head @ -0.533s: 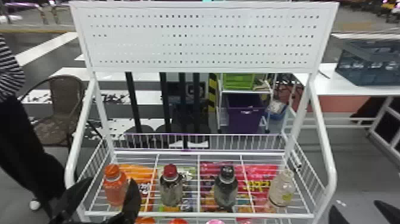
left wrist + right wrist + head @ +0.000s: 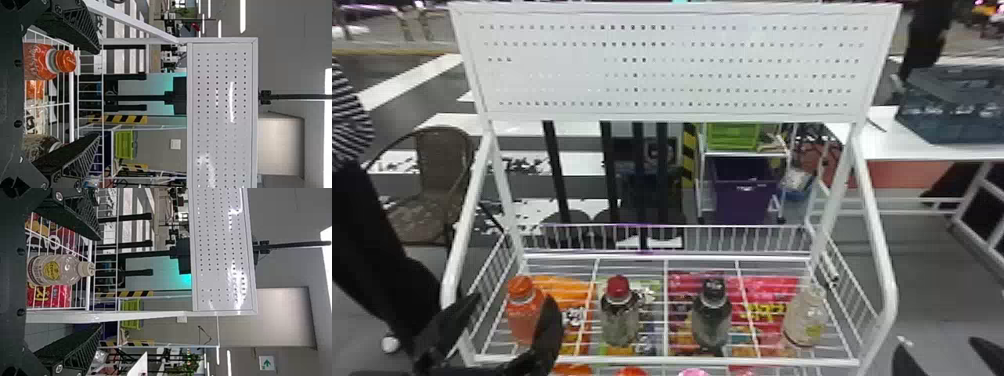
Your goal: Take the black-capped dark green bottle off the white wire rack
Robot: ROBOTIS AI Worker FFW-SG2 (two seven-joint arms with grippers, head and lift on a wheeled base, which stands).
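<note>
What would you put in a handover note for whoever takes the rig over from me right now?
Left gripper: open, empty, at the rack's left front, by the orange bottle.
Right gripper: open, empty, off the rack's right front corner.
Job's things: the black-capped dark green bottle stands on the white wire rack, third from the left, between the red-capped bottle and the pale bottle.
Done: no grasp on the bottle.
Left: pick an arm, close on that bottle, lift it clear of the rack without knocking its neighbours.
</note>
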